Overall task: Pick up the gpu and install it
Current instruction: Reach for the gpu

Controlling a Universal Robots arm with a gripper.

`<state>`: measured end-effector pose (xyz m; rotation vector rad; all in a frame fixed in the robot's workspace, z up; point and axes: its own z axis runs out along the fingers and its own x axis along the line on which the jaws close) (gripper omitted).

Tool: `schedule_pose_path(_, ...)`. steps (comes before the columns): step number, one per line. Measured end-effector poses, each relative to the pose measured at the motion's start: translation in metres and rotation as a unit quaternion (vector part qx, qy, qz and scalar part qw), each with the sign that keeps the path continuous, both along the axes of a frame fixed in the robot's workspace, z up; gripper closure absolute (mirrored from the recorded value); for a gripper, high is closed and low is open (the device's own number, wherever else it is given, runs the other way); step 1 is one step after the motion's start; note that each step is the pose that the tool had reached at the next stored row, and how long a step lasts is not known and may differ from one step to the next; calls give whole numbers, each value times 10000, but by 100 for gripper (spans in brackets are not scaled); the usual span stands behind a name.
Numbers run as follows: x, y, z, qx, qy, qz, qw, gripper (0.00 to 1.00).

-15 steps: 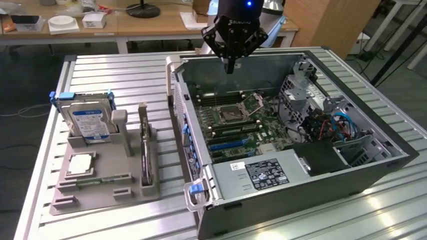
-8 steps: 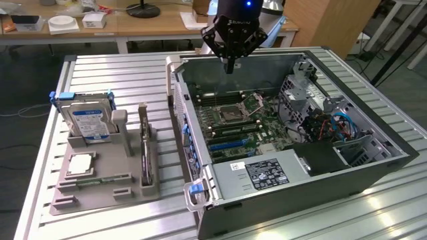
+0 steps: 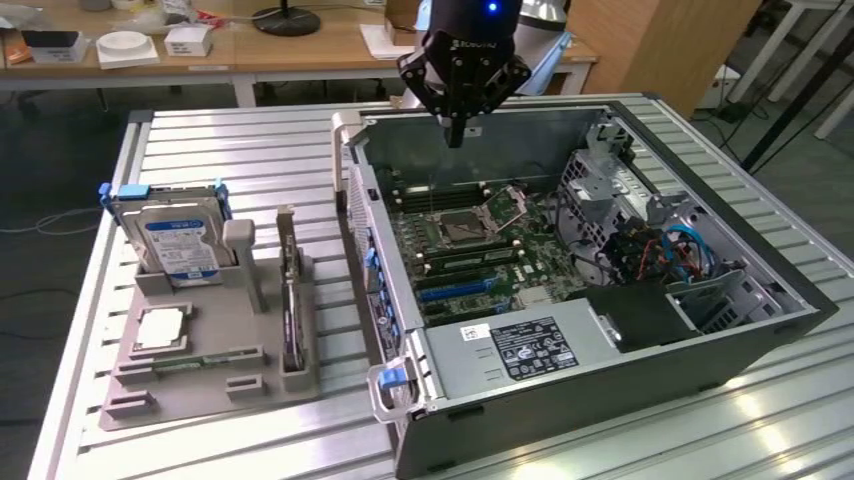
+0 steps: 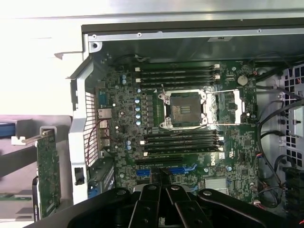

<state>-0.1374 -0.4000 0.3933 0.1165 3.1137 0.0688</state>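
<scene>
The gpu (image 3: pixel 290 300) stands on edge, blade-like, in a slot of the grey holder (image 3: pixel 214 385) on the exterior view's left, outside the case. In the wrist view the gpu (image 4: pixel 47 173) is a thin board with a pale metal bracket (image 4: pixel 29 139) at one end. My gripper (image 3: pixel 457 135) hangs over the far side of the open computer case (image 3: pixel 767 325), well apart from the gpu. Its fingertips (image 4: pixel 164 183) are drawn together, shut, with nothing in them, above the motherboard (image 4: pixel 123 118) near the blue expansion slots (image 4: pixel 183 169).
A hard drive with a blue-and-white label (image 3: pixel 180 245) stands upright in the holder, with a processor chip (image 3: pixel 160 328) and a green memory strip (image 3: pixel 203 358) beside it. Inside the case are the power supply (image 3: pixel 534 345), cables (image 3: pixel 681 250) and a drive cage (image 3: pixel 607 175).
</scene>
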Motion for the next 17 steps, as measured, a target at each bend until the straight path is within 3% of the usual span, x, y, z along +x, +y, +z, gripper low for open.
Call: schedule_pose_path(17,-143,0,0,0,0,37,10000,89)
